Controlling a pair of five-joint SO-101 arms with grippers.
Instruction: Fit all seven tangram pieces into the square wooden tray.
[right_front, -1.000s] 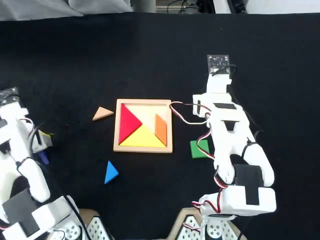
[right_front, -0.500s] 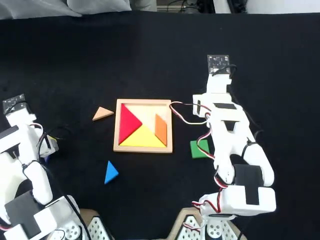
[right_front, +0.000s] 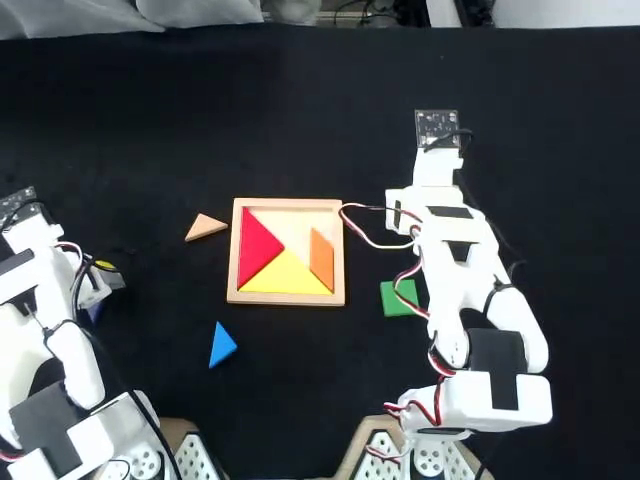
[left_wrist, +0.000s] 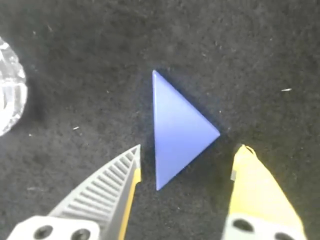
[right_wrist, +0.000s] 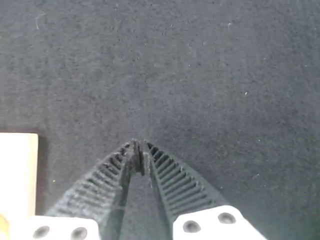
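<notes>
- My left gripper (left_wrist: 190, 149) is wide open and holds nothing. Its ribbed grey finger and its yellow finger stand on either side of a small periwinkle-blue wooden triangle (left_wrist: 176, 131). The triangle lies flat on the black cloth table (left_wrist: 250, 50) and is not yet pinched.
- Over the last second my left arm has shifted slightly toward the tray and down. I judge this to be lining up for a grasp, so closing on the triangle should come next.
- My right gripper (right_wrist: 136, 149) is closed tight on nothing, over bare cloth. A corner of the square wooden tray (right_wrist: 17, 170) sits just beside it. This arm has not moved.
- Out from my left gripper, toward my right arm, a bright blue triangle (right_front: 221, 343) and a pale tan triangle (right_front: 205, 228) lie loose, short of the tray.
- Beyond them, between my arms, the tray (right_front: 287, 297) holds a red triangle (right_front: 258, 245), a yellow triangle (right_front: 288, 272) and an orange parallelogram (right_front: 321, 255).
- A green square (right_front: 398, 297) lies loose just outside the tray, on my right arm's side.
- No piece has changed place. Three are in and four are out, so I judge the task under half done.
</notes>
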